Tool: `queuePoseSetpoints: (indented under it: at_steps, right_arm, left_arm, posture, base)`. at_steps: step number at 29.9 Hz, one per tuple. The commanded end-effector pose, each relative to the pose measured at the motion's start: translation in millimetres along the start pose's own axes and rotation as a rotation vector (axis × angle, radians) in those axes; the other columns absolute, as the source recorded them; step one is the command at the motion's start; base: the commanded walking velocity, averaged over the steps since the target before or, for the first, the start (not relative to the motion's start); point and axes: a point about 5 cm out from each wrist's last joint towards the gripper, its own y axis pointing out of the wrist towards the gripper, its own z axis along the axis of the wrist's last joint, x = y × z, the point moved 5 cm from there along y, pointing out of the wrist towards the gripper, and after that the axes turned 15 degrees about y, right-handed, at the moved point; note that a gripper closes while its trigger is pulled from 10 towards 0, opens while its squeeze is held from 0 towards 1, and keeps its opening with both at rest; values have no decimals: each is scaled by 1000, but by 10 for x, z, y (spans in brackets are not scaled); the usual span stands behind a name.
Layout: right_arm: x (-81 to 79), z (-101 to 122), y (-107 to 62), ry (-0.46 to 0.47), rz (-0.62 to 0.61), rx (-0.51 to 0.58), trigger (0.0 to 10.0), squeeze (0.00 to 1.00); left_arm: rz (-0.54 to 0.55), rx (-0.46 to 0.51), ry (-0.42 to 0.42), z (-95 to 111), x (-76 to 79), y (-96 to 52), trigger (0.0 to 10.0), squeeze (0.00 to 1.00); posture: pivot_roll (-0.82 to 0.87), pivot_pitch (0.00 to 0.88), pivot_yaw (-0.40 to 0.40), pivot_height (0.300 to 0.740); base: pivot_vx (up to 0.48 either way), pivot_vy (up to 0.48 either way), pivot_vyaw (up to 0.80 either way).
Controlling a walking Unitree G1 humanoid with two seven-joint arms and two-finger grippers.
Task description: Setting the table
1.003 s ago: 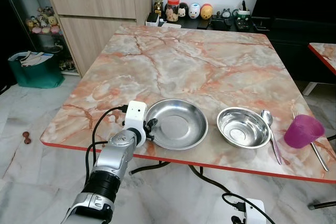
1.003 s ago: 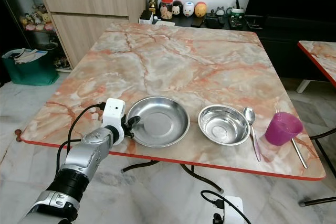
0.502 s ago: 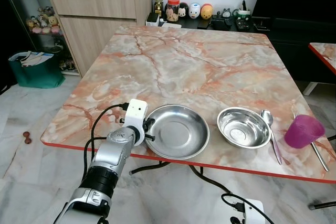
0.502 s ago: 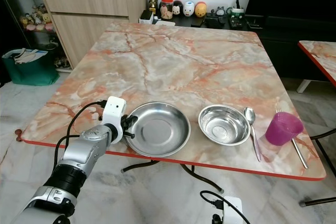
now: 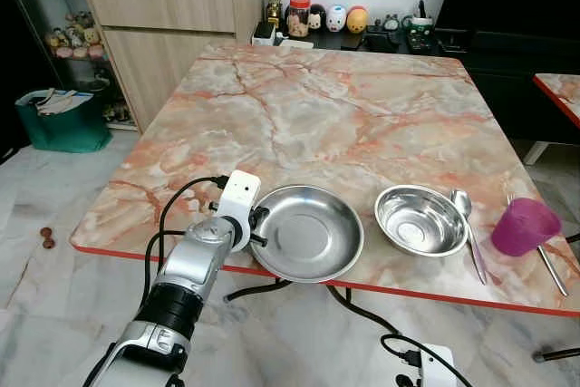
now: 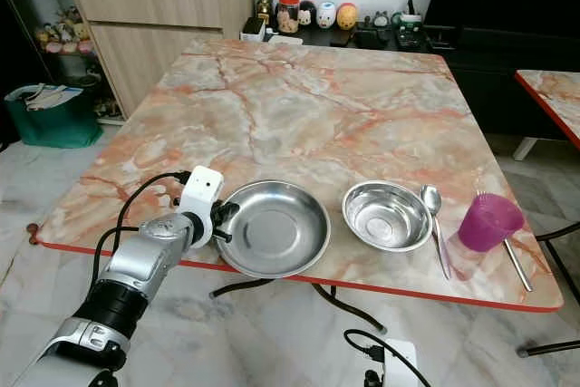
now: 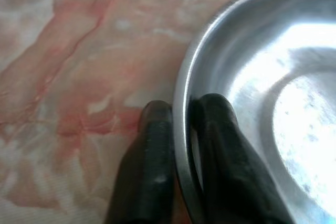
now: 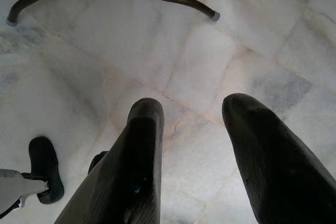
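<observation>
I see my left gripper (image 5: 256,226) clamped on the rim of the steel plate (image 5: 308,233) at the plate's 9 o'clock edge; in the left wrist view the two black fingers (image 7: 152,166) sit one outside and one inside the rim, pinching it with almost no gap. The plate lies at the near edge of the marble table (image 5: 317,115), its front lip reaching out slightly over the red edging. At the plate's 3 o'clock, just beside it but apart, stands the steel bowl (image 5: 420,220). A spoon (image 5: 467,224) lies along the bowl's 3 o'clock side, close against its rim. Further toward 3 o'clock is the purple cup (image 5: 524,226), with a thin metal utensil (image 5: 549,269) lying just beside it. My right gripper (image 8: 191,129) hangs below the table over the tiled floor (image 8: 210,51), its fingers spread apart and holding nothing.
</observation>
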Motion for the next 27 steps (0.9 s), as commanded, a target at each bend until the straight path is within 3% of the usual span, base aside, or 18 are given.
queuePoseSetpoints:
  at_steps: [1, 13, 15, 18, 19, 21, 22, 23, 24, 25, 27]
  right_arm:
    - [3, 10, 2, 11, -3, 0, 10000, 0]
    - [14, 16, 2, 6, -4, -1, 10000, 0]
    - [16, 17, 2, 5, -5, 0, 10000, 0]
    - [17, 17, 2, 4, -5, 0, 10000, 0]
    - [19, 18, 1, 3, -5, -1, 10000, 0]
    - [19, 18, 1, 3, -5, -1, 10000, 0]
    - [22, 18, 1, 2, -6, 0, 10000, 0]
    - [25, 20, 1, 2, -6, 0, 10000, 0]
    - [29, 23, 1, 0, -7, 0, 10000, 0]
    - [29, 23, 1, 0, -7, 0, 10000, 0]
    - [29, 25, 1, -6, -5, -1, 10000, 0]
  left_arm:
    - [-9, -21, 17, -42, 34, -10, 0, 0]
    - [11, -34, -20, -124, 16, -15, 0, 0]
    - [40, 12, -171, -143, -23, -24, 0, 0]
    - [81, 84, -300, -132, -96, -49, 0, 0]
    - [81, 121, -393, -144, -114, -76, 0, 0]
    - [81, 121, -393, -144, -114, -76, 0, 0]
    - [68, 158, -443, -129, -112, -104, 0, 0]
    - [67, 177, -490, -142, -122, -131, 8118, 0]
    - [56, 216, -570, -155, -128, -175, 10000, 0]
    - [56, 216, -570, -155, -128, -175, 10000, 0]
    - [70, 246, -661, -186, -168, -213, 10000, 0]
  posture:
    - [72, 0, -39, 711]
    - [73, 0, -47, 711]
    - [72, 0, -49, 711]
    - [72, 0, -49, 711]
    - [67, 0, -48, 711]
    - [67, 0, -48, 711]
    - [69, 0, -49, 711]
    - [72, 0, -50, 711]
    - [75, 0, -52, 711]
    - [75, 0, -52, 711]
    - [78, 0, -56, 711]
  base:
    - [0, 0, 0]
    - [0, 0, 0]
    - [0, 0, 0]
    - [0, 0, 0]
    - [0, 0, 0]
    - [0, 0, 0]
    - [0, 0, 0]
    - [0, 0, 0]
    - [0, 0, 0]
    - [0, 0, 0]
    - [0, 0, 0]
